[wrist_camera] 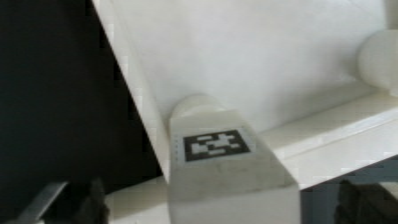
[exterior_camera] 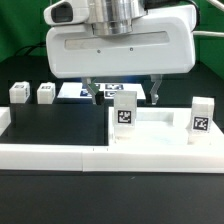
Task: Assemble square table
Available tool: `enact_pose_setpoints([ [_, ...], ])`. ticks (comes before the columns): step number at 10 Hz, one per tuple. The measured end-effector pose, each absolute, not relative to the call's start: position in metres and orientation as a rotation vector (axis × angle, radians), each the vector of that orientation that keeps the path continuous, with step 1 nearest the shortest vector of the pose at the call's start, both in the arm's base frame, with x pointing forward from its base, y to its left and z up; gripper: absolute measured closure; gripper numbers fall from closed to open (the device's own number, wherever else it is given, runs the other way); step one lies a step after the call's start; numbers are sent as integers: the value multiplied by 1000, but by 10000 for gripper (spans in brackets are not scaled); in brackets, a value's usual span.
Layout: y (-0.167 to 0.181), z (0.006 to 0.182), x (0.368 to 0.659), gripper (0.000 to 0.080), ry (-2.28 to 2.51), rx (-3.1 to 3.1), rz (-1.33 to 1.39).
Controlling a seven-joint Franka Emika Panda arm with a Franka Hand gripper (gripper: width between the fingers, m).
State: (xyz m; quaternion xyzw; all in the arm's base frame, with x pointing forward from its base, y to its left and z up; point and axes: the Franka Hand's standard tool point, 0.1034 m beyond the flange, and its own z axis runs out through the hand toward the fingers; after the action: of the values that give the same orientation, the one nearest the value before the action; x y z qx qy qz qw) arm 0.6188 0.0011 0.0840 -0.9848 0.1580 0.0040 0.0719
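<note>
Two legs [exterior_camera: 124, 112] stand on the tabletop [exterior_camera: 160, 128], two spare legs [exterior_camera: 45, 93] well off it — gripper [exterior_camera: 124, 93] wide open, empty, over one standing leg — next, probably: descend, clamp, screw home.

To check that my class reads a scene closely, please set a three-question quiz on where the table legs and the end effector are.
1. True or false: the end effector is shut on the middle leg.
2. How many legs stand off the tabletop, at the exterior view's left?
3. The middle leg and the right leg stand on: A the tabletop, B the marker board, C the wall.
Key: 1 false, it is open. 2 two, the left legs. 3 A.
</note>
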Motion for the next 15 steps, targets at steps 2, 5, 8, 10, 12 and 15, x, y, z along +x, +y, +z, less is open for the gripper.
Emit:
enact_pose_setpoints([
  [2, 1, 84, 619, 263, 492, -2957, 14],
  [5, 0, 83, 619, 509, 639, -2930, 25],
  [8, 1, 83, 619, 509, 983, -2836, 49],
  [10, 2, 83, 621, 509, 1438, -2641, 75],
  [12, 2, 82, 621, 509, 1802, -2410, 96],
  [15, 4, 81, 623, 509, 2225, -1975, 113],
])
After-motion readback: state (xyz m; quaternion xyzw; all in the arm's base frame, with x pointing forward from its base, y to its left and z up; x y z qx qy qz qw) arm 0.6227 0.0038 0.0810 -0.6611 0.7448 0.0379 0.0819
